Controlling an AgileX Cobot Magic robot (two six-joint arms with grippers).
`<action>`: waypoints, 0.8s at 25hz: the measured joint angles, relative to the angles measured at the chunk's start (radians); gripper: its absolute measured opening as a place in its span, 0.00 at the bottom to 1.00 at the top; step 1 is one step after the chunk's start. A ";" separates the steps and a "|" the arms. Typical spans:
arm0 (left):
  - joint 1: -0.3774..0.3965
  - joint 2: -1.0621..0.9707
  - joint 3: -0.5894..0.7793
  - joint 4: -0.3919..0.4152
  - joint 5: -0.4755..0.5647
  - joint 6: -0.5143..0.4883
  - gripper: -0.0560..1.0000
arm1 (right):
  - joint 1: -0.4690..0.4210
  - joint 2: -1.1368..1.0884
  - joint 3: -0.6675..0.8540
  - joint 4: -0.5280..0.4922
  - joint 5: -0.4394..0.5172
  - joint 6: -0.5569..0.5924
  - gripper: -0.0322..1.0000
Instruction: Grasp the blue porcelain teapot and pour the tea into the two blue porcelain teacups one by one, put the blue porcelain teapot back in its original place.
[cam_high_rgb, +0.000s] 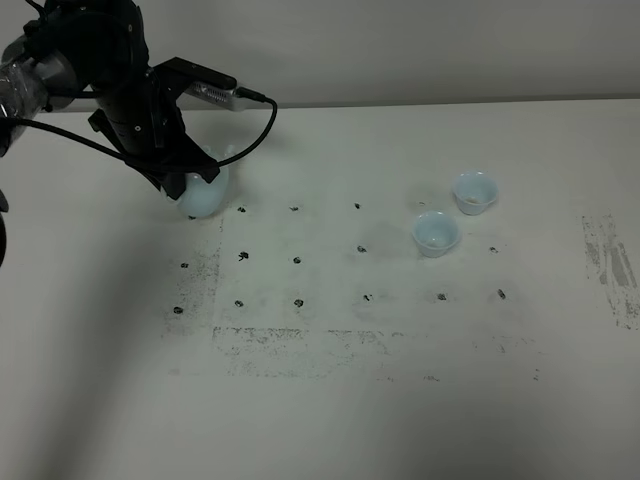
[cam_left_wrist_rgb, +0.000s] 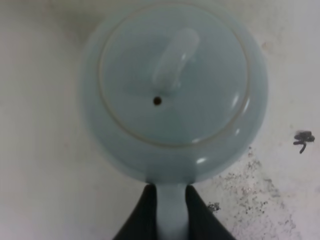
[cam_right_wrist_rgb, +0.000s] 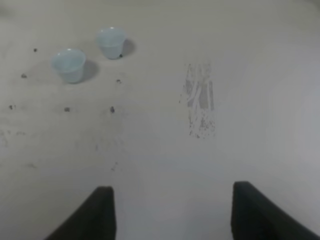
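The pale blue teapot (cam_high_rgb: 207, 192) stands on the table at the back left, partly hidden by my left arm. In the left wrist view the teapot (cam_left_wrist_rgb: 175, 90) shows from above with its knobbed lid, and my left gripper (cam_left_wrist_rgb: 171, 210) is shut on its handle. The two small pale blue teacups stand at the right middle, one nearer (cam_high_rgb: 436, 233) and one farther (cam_high_rgb: 475, 191). They also show in the right wrist view, one (cam_right_wrist_rgb: 69, 65) beside the other (cam_right_wrist_rgb: 111, 42). My right gripper (cam_right_wrist_rgb: 170, 210) is open and empty, out of the high view.
The white table (cam_high_rgb: 330, 400) carries a grid of black marks (cam_high_rgb: 297, 260) and scuffed patches, one at the right edge (cam_high_rgb: 610, 265) and one along the front middle. A black cable (cam_high_rgb: 262, 135) hangs off the left arm.
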 joint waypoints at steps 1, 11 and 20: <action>0.000 0.000 0.000 0.000 -0.001 0.001 0.06 | 0.000 0.000 0.000 0.000 0.000 0.000 0.50; 0.000 -0.073 0.001 -0.078 -0.054 0.243 0.06 | 0.000 0.000 0.000 0.000 0.000 0.000 0.50; 0.016 -0.143 0.000 -0.331 -0.113 0.686 0.06 | 0.000 0.000 0.000 0.000 0.000 0.000 0.50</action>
